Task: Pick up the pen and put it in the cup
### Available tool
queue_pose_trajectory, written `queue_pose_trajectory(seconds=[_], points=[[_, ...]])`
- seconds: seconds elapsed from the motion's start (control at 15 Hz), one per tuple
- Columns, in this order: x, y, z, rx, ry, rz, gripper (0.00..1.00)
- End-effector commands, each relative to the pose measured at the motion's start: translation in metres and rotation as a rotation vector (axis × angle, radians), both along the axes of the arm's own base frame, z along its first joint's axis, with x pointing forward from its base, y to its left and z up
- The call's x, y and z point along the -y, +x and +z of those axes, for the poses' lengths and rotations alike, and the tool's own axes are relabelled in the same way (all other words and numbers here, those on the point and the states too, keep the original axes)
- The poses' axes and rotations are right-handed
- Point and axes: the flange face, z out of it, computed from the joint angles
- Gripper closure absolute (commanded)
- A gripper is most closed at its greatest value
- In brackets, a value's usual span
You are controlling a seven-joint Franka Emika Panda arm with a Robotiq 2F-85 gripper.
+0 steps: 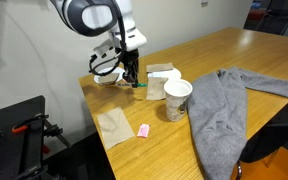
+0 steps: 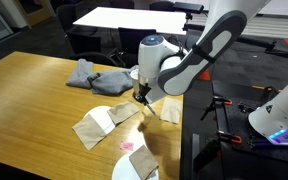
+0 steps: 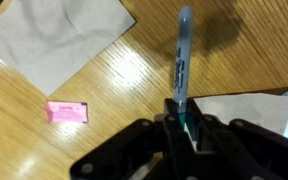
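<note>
To the left of my tool (image 3: 182, 116) in the wrist view, a pink packet (image 3: 68, 112) and a brown napkin (image 3: 59, 40) lie on the counter (image 3: 124, 85). At centre, the tool is clamped narrow on the pen (image 3: 182, 55), whose long axis runs straight out beyond the fingertips, apparently off the wood. To the right, in an exterior view, the cup (image 1: 177, 98) stands upright near the tool, mouth open. The carry, I judge, goes that way, with the pen nearly level.
</note>
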Motion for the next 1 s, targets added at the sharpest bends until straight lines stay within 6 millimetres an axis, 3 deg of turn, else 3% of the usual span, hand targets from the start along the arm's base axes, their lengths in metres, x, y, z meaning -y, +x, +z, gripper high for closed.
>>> queue_pose_trajectory(seconds=[0.0, 0.27, 0.67, 0.87, 0.93], points=[[0.001, 0.014, 0.05, -0.05, -0.038, 0.15, 0.96], [0.003, 0.037, 0.1, -0.103, -0.066, 0.261, 0.96], [0.014, 0.054, 0.175, -0.145, -0.056, 0.391, 0.96], [0.017, 0.062, 0.201, -0.152, -0.039, 0.461, 0.96], [0.017, 0.071, 0.196, -0.151, -0.018, 0.488, 0.96]])
